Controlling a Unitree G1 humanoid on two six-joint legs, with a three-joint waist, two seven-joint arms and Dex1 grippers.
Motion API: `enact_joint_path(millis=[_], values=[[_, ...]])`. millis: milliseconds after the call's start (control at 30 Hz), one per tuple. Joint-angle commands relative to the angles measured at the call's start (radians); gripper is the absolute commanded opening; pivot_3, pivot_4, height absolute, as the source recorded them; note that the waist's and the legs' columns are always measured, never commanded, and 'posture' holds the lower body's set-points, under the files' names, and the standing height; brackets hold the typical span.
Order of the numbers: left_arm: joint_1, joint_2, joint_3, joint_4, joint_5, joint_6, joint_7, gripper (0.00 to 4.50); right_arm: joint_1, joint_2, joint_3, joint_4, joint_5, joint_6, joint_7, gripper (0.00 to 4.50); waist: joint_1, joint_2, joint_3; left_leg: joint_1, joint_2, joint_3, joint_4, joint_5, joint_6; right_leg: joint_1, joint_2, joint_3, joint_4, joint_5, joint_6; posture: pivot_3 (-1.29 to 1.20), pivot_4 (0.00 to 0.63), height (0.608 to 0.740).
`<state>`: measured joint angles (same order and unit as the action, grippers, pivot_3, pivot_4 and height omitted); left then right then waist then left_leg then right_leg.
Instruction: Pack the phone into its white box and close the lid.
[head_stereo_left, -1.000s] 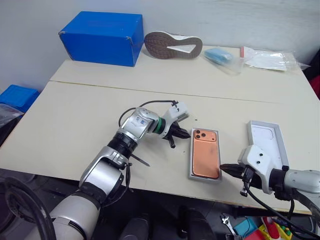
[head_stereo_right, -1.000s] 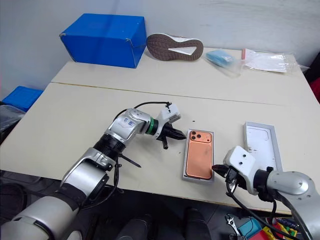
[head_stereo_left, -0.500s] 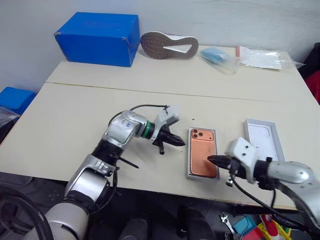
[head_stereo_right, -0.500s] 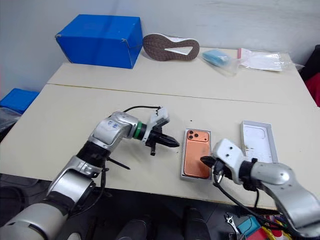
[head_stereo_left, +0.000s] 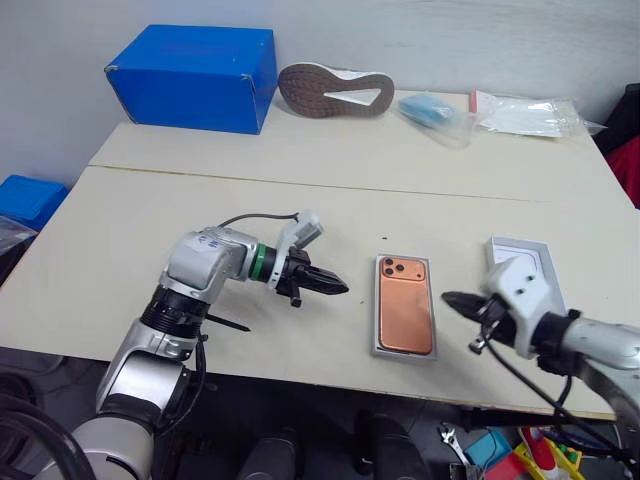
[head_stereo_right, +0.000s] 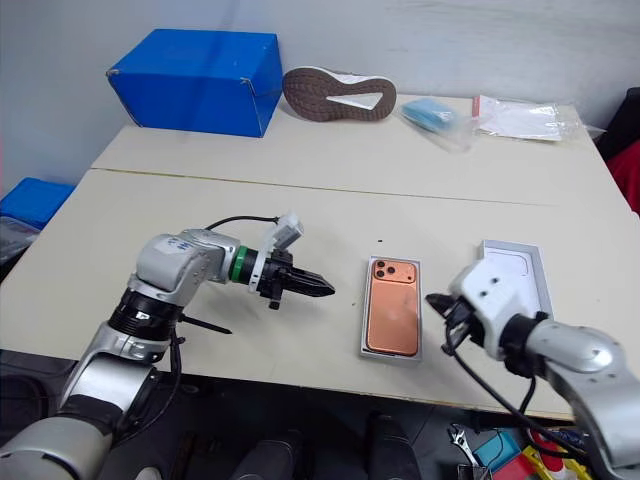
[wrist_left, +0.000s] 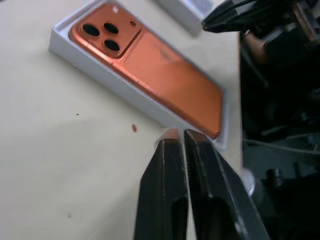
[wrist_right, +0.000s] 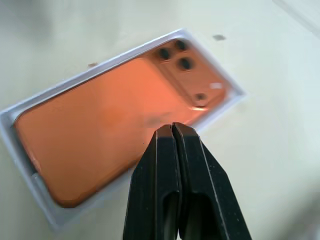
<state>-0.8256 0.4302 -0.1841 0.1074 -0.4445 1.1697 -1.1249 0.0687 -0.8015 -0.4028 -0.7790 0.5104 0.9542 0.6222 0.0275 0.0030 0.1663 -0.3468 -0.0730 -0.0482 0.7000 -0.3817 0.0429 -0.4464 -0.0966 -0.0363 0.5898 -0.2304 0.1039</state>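
The table (head_stereo_left: 150, 250) is a pale cream top with a seam running across it, and its left half is a broad bare stretch of smooth surface all the way to the near edge; at the far left corner stands a big blue box (head_stereo_left: 190, 77) of matte cardboard with crisp corners. The left gripper (head_stereo_left: 342, 289) hangs above the bare table left of the phone, pointing right toward it; in the left wrist view its 2 tapered black fingers (wrist_left: 165, 195) stand almost together with just a thin slit between them, holding nothing. A strip of bare table separates its tip from the white box (head_stereo_left: 379, 310), a shallow thin-walled tray lying lengthwise close to the near edge. The phone (head_stereo_left: 405, 317) lies flat inside it, back up — a smooth orange-copper slab with rounded corners and 3 dark lenses in a raised square at the far end; the tray's walls frame it tightly on all sides. Just right of the box, apart from it, the right gripper (head_stereo_left: 449, 299) hovers with its fingers pressed shut and empty, pointing left at the phone. Behind its white housing lies the lid (head_stereo_left: 545, 262), a white shallow tray, open side up, near the table's right edge. Along the far edge — a shoe (head_stereo_left: 334, 89) on its side with its ribbed brown sole showing, then crinkled clear plastic bags (head_stereo_left: 525, 111).
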Motion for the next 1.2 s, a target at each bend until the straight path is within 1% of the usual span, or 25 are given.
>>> enact_joint_path(millis=[33, 100, 167, 233, 267, 300, 333, 367, 500, 600, 700, 800, 900, 1200], values=[[-0.01, 0.01, 0.123, -0.042, -0.108, 0.082, 0.019, 1.58, 0.012, 0.026, -0.21, -0.073, 0.093, 0.198, -0.06, 0.92, 0.0, 0.0, 0.0, 0.0, 0.0, 0.0, 0.0, 0.0, 0.0, 0.0, 0.0, 0.0, 0.0, 0.0, 0.0, 0.0, 0.15, 0.74], [0.0, 0.012, 0.169, -0.068, -0.15, 0.094, 0.03, 2.25, -0.001, 0.052, -0.276, -0.065, 0.113, 0.283, -0.101, 1.64, 0.0, 0.0, 0.0, 0.0, 0.0, 0.0, 0.0, 0.0, 0.0, 0.0, 0.0, 0.0, 0.0, 0.0, 0.0, 0.0, 0.15, 0.74], [0.002, 0.014, 0.208, -0.083, -0.199, 0.135, 0.035, 2.88, -0.019, 0.073, -0.31, -0.037, 0.116, 0.339, -0.136, 2.29, 0.0, 0.0, 0.0, 0.0, 0.0, 0.0, 0.0, 0.0, 0.0, 0.0, 0.0, 0.0, 0.0, 0.0, 0.0, 0.0, 0.15, 0.74], [0.009, 0.039, 0.24, -0.106, -0.255, 0.164, 0.011, 3.57, -0.068, 0.11, -0.313, 0.029, 0.094, 0.371, -0.194, 3.02, -0.001, 0.0, 0.0, 0.0, 0.0, 0.0, 0.0, 0.0, 0.0, 0.0, 0.0, 0.001, 0.0, 0.0, 0.0, 0.0, 0.15, 0.74], [0.013, 0.053, 0.25, -0.116, -0.279, 0.169, 0.001, 3.88, -0.096, 0.129, -0.314, 0.058, 0.089, 0.383, -0.218, 3.32, -0.006, 0.0, 0.0, 0.001, 0.0, 0.001, 0.0, 0.0, 0.0, 0.0, 0.0, 0.001, 0.0, 0.0, 0.0, 0.0, 0.15, 0.74], [0.014, 0.059, 0.255, -0.123, -0.297, 0.174, 0.0, 4.25, -0.116, 0.138, -0.315, 0.082, 0.087, 0.39, -0.231, 3.75, -0.006, 0.0, 0.0, 0.002, 0.0, 0.001, 0.0, 0.0, 0.0, 0.0, 0.0, 0.002, 0.001, 0.0, 0.0, 0.0, 0.15, 0.74], [0.014, 0.072, 0.258, -0.125, -0.312, 0.18, -0.002, 4.5, -0.148, 0.154, -0.308, 0.118, 0.081, 0.397, -0.251, 4.08, -0.007, 0.001, 0.0, 0.002, 0.0, 0.002, -0.001, 0.0, 0.0, 0.0, 0.0, 0.003, 0.001, 0.0, 0.0, 0.0, 0.15, 0.74], [0.016, 0.09, 0.246, -0.129, -0.312, 0.175, -0.002, 4.5, -0.174, 0.164, -0.29, 0.152, 0.073, 0.394, -0.267, 4.46, -0.007, 0.001, -0.001, 0.003, 0.0, 0.003, -0.001, 0.0, 0.0, 0.0, 0.0, 0.003, 0.002, 0.0, 0.0, 0.0, 0.15, 0.74], [0.037, 0.156, 0.168, -0.161, -0.247, 0.048, 0.0, 4.5, -0.247, 0.2, -0.204, 0.253, 0.055, 0.38, -0.3, 4.48, -0.009, 0.002, -0.001, 0.004, 0.0, 0.004, -0.002, 0.0, -0.001, 0.0, 0.001, 0.004, 0.002, 0.0, -0.001, 0.0, 0.15, 0.74], [0.042, 0.202, 0.127, -0.15, -0.174, -0.119, -0.025, 4.5, -0.277, 0.215, -0.12, 0.326, 0.013, 0.323, -0.326, 4.48, -0.008, 0.002, -0.001, 0.004, 0.0, 0.004, -0.002, 0.0, -0.001, 0.0, 0.001, 0.005, 0.002, -0.001, -0.001, 0.0, 0.15, 0.74], [0.036, 0.225, 0.112, -0.134, -0.152, -0.197, -0.05, 4.5, -0.311, 0.239, -0.079, 0.374, -0.001, 0.299, -0.346, 4.48, -0.006, 0.003, -0.001, 0.004, -0.001, 0.004, -0.002, 0.0, -0.001, 0.0, 0.001, 0.004, 0.001, -0.001, -0.001, 0.0, 0.15, 0.74], [0.045, 0.236, 0.116, -0.144, -0.163, -0.242, -0.081, 4.5, -0.34, 0.256, -0.041, 0.413, -0.02, 0.275, -0.367, 4.48, -0.005, 0.003, -0.001, 0.003, -0.001, 0.004, -0.002, 0.0, -0.001, 0.0, 0.001, 0.004, 0.001, -0.001, -0.001, 0.0, 0.15, 0.74], [0.051, 0.236, 0.129, -0.15, -0.178, -0.259, -0.092, 4.5, -0.355, 0.264, -0.023, 0.437, -0.034, 0.26, -0.378, 3.92, -0.005, 0.003, -0.001, 0.003, -0.001, 0.004, -0.002, 0.0, -0.001, 0.0, 0.001, 0.003, 0.001, -0.001, -0.001, 0.0, 0.15, 0.74], [0.078, 0.258, 0.106, -0.157, -0.15, -0.339, -0.115, 4.5, -0.329, 0.271, -0.005, 0.414, -0.036, 0.253, -0.378, 0.73, -0.009, 0.003, -0.001, 0.003, 0.0, 0.004, -0.002, 0.0, -0.001, 0.0, 0.001, 0.003, 0.001, -0.001, -0.001, 0.0, 0.15, 0.74]])
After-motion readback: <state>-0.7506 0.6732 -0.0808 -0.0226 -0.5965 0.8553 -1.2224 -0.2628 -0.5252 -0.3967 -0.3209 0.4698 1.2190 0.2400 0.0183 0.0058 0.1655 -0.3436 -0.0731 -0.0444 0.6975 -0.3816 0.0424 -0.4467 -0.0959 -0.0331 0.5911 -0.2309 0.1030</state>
